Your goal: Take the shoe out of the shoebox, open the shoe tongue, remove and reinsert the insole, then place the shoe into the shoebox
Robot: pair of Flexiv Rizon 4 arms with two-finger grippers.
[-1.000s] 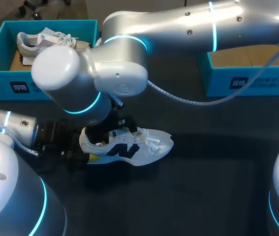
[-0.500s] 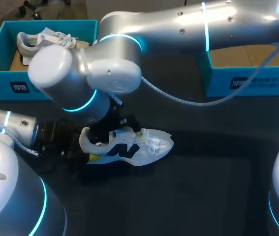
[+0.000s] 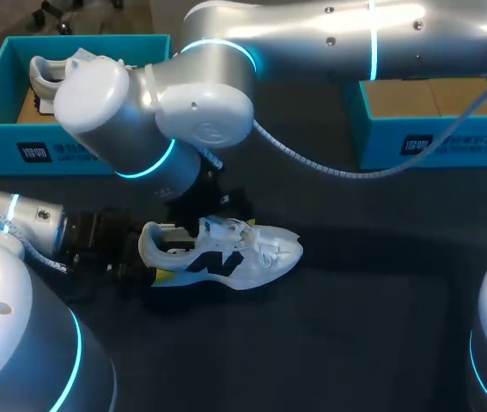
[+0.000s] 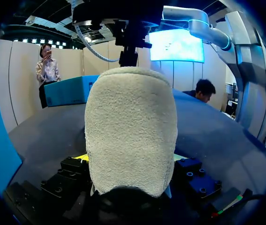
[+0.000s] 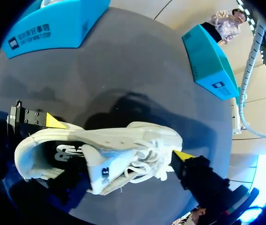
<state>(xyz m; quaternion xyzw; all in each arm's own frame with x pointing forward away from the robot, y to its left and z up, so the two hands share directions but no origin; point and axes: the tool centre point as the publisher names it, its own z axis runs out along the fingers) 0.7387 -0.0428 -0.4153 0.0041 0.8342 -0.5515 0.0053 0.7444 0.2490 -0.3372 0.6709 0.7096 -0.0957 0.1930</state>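
Observation:
A white shoe [image 3: 226, 253] with a dark side logo lies on the dark table, toe pointing right. My left gripper [image 3: 153, 270] is shut on its heel, one yellow tip on each side. In the left wrist view the fuzzy heel [image 4: 130, 126] fills the space between the fingers of the left gripper [image 4: 130, 161]. My right gripper [image 3: 216, 210] hangs just above the shoe's opening. In the right wrist view the right gripper [image 5: 128, 166] is open and straddles the raised tongue [image 5: 102, 171] and laces, one yellow-tipped finger [image 5: 183, 155] by the laces. The other is dark above the shoe.
A teal shoebox [image 3: 20, 142] at the back left holds another white shoe [image 3: 50, 73]. A second teal shoebox [image 3: 432, 142] with a bare cardboard floor stands at the back right. My right arm [image 3: 312, 34] spans the table's far half.
My right arm has lifted up and back from the shoe's opening. The tongue now stands more upright. The left gripper and the shoe have stayed put.

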